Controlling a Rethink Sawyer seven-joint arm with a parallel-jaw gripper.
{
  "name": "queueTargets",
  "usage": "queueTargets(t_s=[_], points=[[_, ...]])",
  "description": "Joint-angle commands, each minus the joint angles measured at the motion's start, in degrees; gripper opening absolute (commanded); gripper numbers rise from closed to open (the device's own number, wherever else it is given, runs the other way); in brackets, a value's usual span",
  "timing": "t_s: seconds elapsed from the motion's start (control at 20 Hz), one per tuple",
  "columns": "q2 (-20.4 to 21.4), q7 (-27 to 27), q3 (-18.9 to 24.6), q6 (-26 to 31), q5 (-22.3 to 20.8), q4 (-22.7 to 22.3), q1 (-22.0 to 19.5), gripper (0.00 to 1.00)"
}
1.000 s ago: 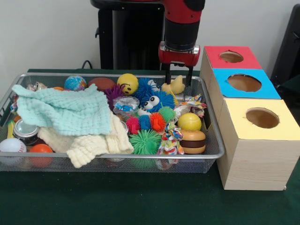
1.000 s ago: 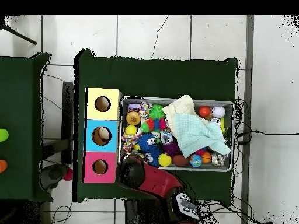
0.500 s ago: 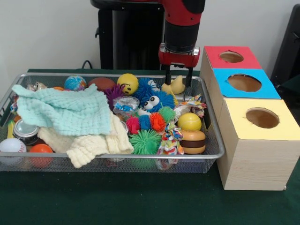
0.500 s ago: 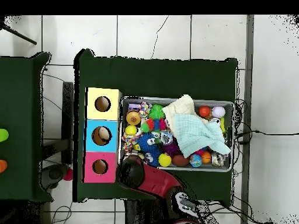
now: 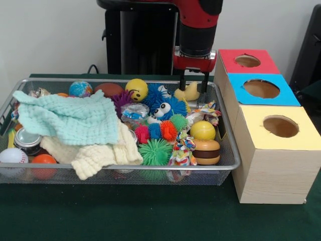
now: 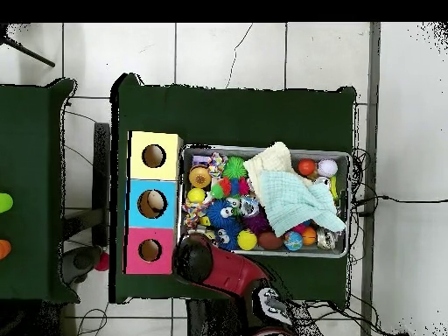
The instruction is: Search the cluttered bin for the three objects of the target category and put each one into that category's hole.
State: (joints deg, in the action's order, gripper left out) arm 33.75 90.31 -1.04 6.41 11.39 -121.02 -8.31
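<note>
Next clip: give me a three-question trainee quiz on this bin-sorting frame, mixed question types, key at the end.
1. True or false: the gripper grips a pale yellow duck toy.
2. Which box top lies nearest the gripper? A) red box B) blue box C) yellow box
3. Fill in: the mint cloth lies on a ____ cloth in the wire bin.

Key: 1 true; 2 A; 3 cream.

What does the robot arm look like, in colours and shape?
The arm is a thick round column: red above, a black band below, then a red collar. Under it the end effector has two thin black fingers. From overhead it shows red with a black rounded end.
</note>
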Motion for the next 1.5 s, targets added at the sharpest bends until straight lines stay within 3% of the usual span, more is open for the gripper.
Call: queueTargets(t_s=[0.05,0.75,1.15,1.2,1.5], points=[[-4.43,10.74,1.25,2.08,1.04,2.45,1.02,1.00],[-7.14,6.00,-5.10,2.20,-2.98,6.31,4.84,1.00],[-7.62,6.60,-5.47,-0.35,-4.65,6.66,4.39,1.00],[-7.62,7.00,-5.39,-0.75,-4.93,6.64,4.20,0.00],[-7.26,5.33,-5.63,0.24,-6.76,7.80,4.73,0.00]])
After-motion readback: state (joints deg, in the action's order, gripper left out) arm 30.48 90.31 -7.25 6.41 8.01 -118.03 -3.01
